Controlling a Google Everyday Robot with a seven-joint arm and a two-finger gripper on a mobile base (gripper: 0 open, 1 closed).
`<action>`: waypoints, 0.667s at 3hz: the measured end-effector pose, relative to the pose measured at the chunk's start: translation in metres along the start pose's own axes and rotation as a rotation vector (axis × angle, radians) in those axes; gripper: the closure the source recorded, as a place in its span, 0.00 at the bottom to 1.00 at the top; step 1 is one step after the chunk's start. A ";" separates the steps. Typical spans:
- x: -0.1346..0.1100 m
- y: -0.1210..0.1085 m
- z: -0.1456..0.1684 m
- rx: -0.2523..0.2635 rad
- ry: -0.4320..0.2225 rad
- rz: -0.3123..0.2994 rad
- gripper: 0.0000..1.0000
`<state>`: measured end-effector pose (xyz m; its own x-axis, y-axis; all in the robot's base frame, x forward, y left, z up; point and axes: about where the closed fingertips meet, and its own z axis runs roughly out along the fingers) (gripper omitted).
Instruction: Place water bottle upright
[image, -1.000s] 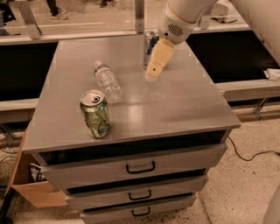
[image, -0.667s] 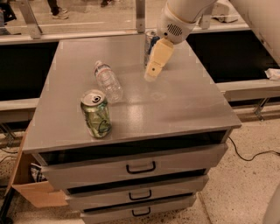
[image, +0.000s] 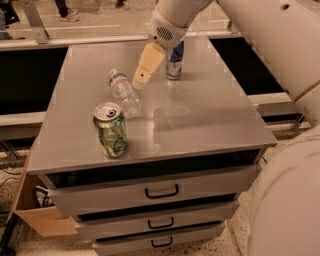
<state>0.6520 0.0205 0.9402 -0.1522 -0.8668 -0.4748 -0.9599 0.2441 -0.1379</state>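
Clear ribbed plastic water bottle lies on its side on the grey metal cabinet top. Tan gripper hangs just to its right.

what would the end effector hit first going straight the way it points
Probably the lying water bottle, just down-left of the end effector above the table; depth is unclear, so maybe the table first.

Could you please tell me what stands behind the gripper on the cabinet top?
A slim blue-and-silver can stands upright behind the gripper, which hangs beside the lying water bottle. The wrist covers the can's top, so its lid cannot be seen.
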 end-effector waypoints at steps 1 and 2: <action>-0.037 -0.010 0.027 -0.010 -0.050 0.080 0.00; -0.061 -0.020 0.046 -0.007 -0.088 0.186 0.00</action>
<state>0.6910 0.0887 0.9321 -0.3059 -0.7660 -0.5655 -0.9191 0.3926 -0.0346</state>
